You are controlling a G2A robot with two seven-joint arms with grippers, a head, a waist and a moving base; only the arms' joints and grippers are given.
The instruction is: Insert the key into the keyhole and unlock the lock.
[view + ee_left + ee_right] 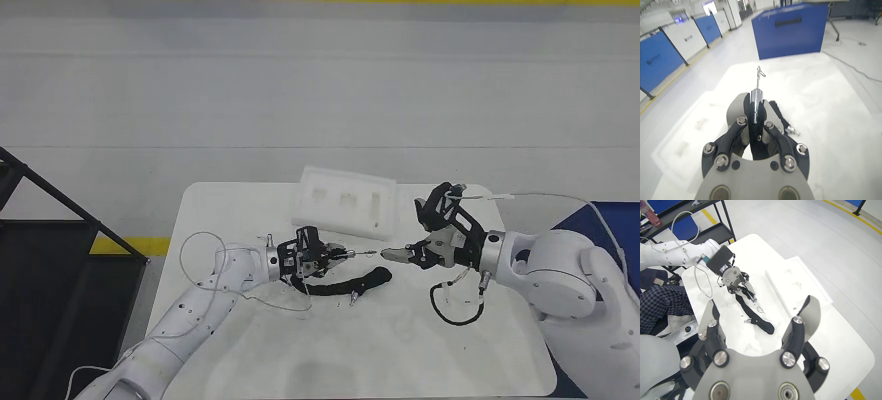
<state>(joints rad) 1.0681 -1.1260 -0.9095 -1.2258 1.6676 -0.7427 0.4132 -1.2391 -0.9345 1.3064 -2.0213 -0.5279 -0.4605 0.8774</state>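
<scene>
Progress: key [758,83] sits in the keyhole of the chrome lock cylinder [756,94], with its ring hanging free at the outer end. Insertion looks done.
Remaining: the cable's pin end [748,320] lies loose beside the black cable [753,315], so the lock may be open already. Whether the key has been turned I cannot tell.
Left pincer [755,103]: closed narrow on the cylinder, left of centre in the top view, with the cable trailing onto the tabletop [300,340].
Right pincer [760,301]: spread wide and holding nothing, just right of the key ring in the top view and facing it.
Edges: the white foam tray [305,212] lies close above both pincers in the top view.
Room: bare tabletop across the lower centre gives space for turning or pulling back.
</scene>
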